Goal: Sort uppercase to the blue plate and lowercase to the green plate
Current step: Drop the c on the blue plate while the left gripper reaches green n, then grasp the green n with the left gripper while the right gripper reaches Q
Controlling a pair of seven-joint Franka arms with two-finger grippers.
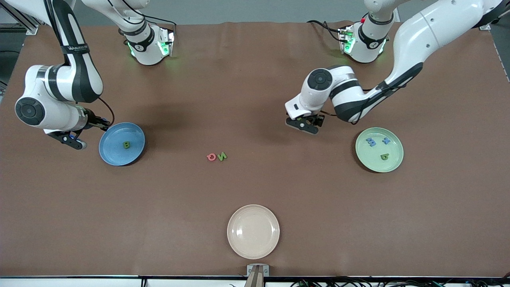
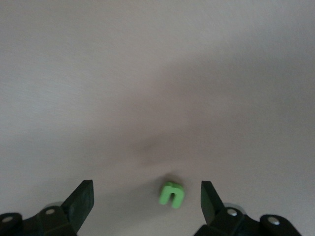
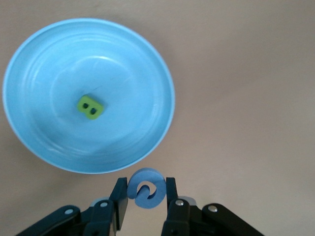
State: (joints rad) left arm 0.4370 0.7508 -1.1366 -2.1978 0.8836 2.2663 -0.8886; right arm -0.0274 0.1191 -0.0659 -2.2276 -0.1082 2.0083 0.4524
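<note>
A blue G (image 3: 145,189) is pinched in the right gripper (image 3: 146,196) just beside the blue plate (image 3: 29,142) — where a green B (image 3: 90,106) lies — and must be carried over the rim. The left gripper (image 2: 146,196), spread, straddles a green lowercase letter (image 2: 172,194) — closing is called for, probably.

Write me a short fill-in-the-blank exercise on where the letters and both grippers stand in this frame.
1. The right gripper, beside the blue plate, is shut on the blue ____.
2. The only letter on the blue plate is the green ____.
3. The green plate holds ____ letters.
4. The left gripper is ____ around a small green letter on the table.

Missing words: G; B; three; open
</note>
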